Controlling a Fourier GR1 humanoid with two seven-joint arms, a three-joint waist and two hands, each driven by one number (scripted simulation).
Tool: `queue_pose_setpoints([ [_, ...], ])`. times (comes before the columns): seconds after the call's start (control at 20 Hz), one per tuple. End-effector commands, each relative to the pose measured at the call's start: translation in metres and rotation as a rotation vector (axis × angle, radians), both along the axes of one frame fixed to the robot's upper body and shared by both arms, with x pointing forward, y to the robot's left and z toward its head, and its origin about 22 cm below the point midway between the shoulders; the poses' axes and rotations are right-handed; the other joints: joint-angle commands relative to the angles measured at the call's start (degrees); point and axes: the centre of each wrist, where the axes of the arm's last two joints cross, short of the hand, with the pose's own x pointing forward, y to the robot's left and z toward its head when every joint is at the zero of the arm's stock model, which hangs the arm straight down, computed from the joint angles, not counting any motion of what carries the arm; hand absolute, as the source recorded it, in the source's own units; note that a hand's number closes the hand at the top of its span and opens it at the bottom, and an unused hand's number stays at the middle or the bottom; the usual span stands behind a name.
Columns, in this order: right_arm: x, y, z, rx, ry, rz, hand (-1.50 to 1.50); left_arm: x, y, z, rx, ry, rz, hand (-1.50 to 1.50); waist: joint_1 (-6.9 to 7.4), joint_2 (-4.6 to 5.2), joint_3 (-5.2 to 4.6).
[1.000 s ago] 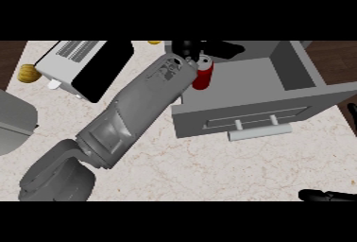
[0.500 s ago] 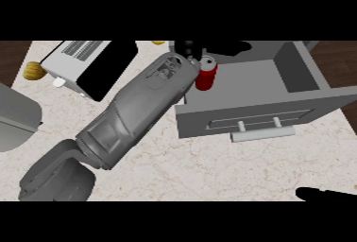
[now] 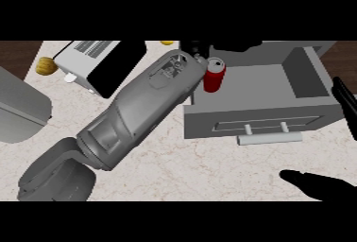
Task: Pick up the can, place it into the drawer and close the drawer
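Holding: left hand point(image 3: 197, 47) has let go of the can point(image 3: 214, 76), which stands in the open drawer point(image 3: 279, 124), by its left wall.
Can axis: roughly upright, silver top facing up, tilted slightly.
Right hand point(image 3: 322, 185): lower right corner, dark; finger state unclear.
Nearby: toaster point(image 3: 97, 61) on counter point(image 3: 188, 165).

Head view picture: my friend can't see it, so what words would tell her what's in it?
A red can stands upright at the left edge of an open grey drawer, with the robot's left hand just behind it at the end of a long grey forearm. A white toaster sits on the counter to the left, and the right hand shows at the lower right.
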Motion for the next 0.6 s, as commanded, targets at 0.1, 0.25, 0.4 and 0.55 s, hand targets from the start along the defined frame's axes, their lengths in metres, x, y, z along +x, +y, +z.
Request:
queue_pose_setpoints([
  [0.1,0.03,0.017,-0.014,-0.24,0.013,-0.051,-1.5,-0.003,-0.004,0.002,0.006,0.001,-0.003,-1.5,1.94,-0.28,-0.02],
  [0.25,0.044,0.036,-0.032,-0.329,0.026,-0.071,-1.5,-0.001,-0.005,0.01,-0.003,0.006,-0.005,-1.5,3.36,-0.52,-0.04],
  [0.4,0.053,0.026,-0.049,-0.388,0.075,-0.136,-1.5,0.0,0.008,0.007,-0.007,0.013,-0.015,-1.5,5.15,-1.19,-0.08],
  [0.55,0.055,0.019,-0.082,-0.419,0.081,-0.15,-1.5,0.0,0.007,0.023,-0.007,0.014,-0.006,-1.5,4.4,-1.18,-0.01],
])
